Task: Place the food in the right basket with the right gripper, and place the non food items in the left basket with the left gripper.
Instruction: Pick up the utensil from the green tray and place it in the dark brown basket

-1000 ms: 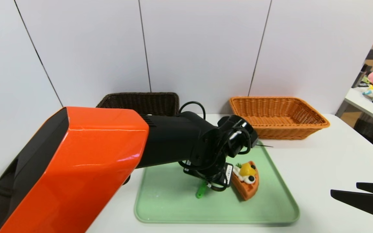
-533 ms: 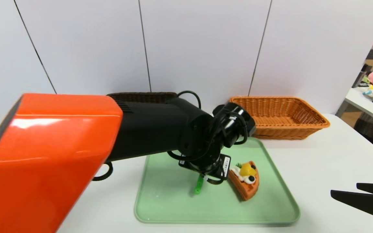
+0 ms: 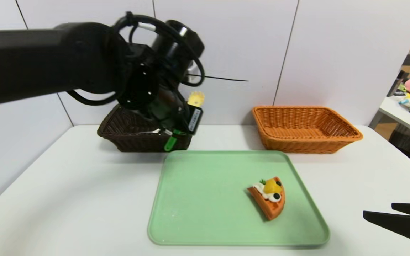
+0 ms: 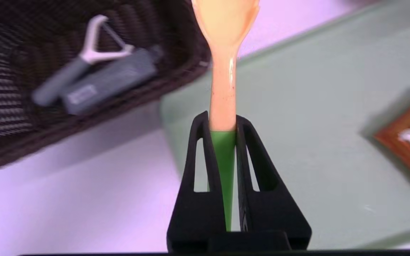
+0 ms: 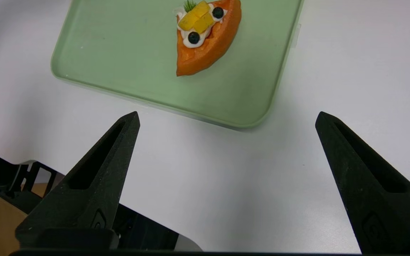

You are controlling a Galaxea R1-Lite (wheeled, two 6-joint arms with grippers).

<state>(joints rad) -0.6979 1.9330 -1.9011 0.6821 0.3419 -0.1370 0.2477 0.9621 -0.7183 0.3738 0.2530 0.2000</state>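
Currently L claw (image 4: 222, 119) w/ utensil (image 4: 223, 81) nr dark basket (image 3: 144, 137) rim, beyond tray (image 3: 208, 199) edge.

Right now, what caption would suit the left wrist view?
Black fingers pinch a green-handled utensil beside a dark basket.

The waffle slice (image 3: 268, 199) rests on the green tray (image 3: 205, 227)'s right side

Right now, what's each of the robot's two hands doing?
Left gripper: closed on the handle of a green-and-yellow utensil, beside the dark basket.
Right gripper: open, holding nothing, over the table near the tray's corner.
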